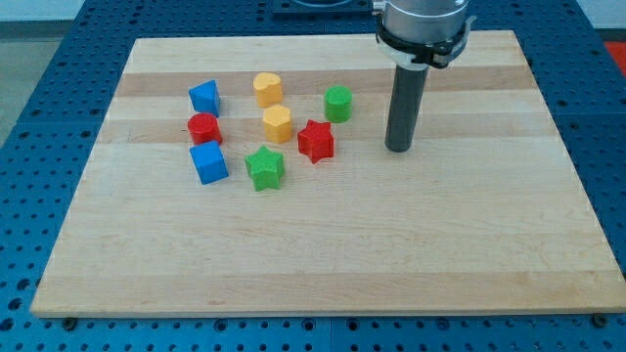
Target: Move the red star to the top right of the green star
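Observation:
The red star [316, 141] lies on the wooden board [323, 254], just up and to the right of the green star [265, 168], with a small gap between them. My tip [398, 149] rests on the board to the right of the red star, about a block's width or more away from it, touching no block. The dark rod rises from the tip toward the view's top.
A green cylinder [338, 103] sits above the red star. Two yellow blocks [268, 89] [278, 124] lie above the green star. At the left are a blue block [204, 97], a red cylinder [203, 128] and a blue cube [208, 162].

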Robot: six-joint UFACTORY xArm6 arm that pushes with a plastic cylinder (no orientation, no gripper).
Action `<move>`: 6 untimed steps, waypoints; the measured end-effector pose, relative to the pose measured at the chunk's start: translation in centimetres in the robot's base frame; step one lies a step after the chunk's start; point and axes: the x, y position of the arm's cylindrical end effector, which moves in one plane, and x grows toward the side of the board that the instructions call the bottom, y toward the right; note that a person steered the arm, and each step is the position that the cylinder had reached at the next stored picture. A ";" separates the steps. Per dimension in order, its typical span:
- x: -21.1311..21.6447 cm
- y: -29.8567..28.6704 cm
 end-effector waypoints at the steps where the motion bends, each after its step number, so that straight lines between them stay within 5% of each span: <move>1: 0.0 0.0; 6: -2.3 -10.6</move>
